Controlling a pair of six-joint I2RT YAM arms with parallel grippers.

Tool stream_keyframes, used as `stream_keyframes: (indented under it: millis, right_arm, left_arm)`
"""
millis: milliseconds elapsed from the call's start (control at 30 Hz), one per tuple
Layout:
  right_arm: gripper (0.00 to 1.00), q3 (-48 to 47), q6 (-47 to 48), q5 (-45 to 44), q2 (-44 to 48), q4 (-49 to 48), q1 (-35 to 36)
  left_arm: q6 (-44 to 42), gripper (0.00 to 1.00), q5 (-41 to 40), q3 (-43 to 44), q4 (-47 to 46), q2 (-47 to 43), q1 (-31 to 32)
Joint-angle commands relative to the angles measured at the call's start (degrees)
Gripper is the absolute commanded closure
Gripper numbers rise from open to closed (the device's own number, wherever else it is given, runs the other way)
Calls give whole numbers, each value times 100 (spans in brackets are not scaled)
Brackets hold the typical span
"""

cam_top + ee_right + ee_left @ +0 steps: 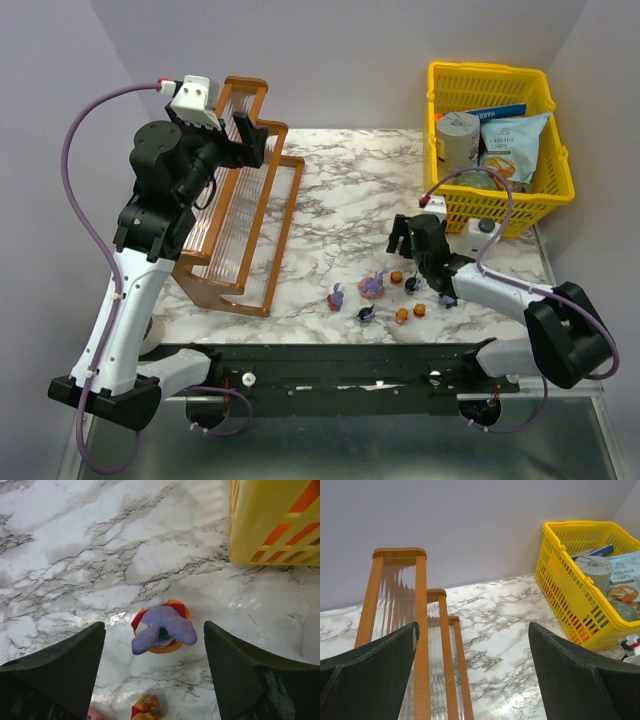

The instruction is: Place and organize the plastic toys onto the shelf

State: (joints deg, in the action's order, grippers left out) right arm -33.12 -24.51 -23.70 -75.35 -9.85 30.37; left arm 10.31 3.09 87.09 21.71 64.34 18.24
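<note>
Left hand hangs wide open above the shelf, which stands on the left of the marble worktop. Plastic toys lie scattered near the front centre. Over them the right hand sits low, jaws apart, with an orange-and-purple toy between its fingers, touching neither.

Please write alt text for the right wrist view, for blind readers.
A purple and orange toy stands on the marble table between open jaws. A yellow basket fills the upper right corner; another toy shows at the bottom edge.
</note>
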Motion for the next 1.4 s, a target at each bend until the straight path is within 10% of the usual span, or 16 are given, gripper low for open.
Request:
stream_keyframes:
  millis: [0,633,1367]
  right_arm:
    - [18,-98,166,-504,-331,-597,39]
    - [76,-159,359,-127,-297,-580,39]
    - [78,-2197,860,2932,549,535,987]
  left_arm:
    - [-55,1,104,28,-203,-9,22]
    - [-29,1,-45,-192,-80,-228,22]
    - [121,1,-862,-597,754,-1045,22]
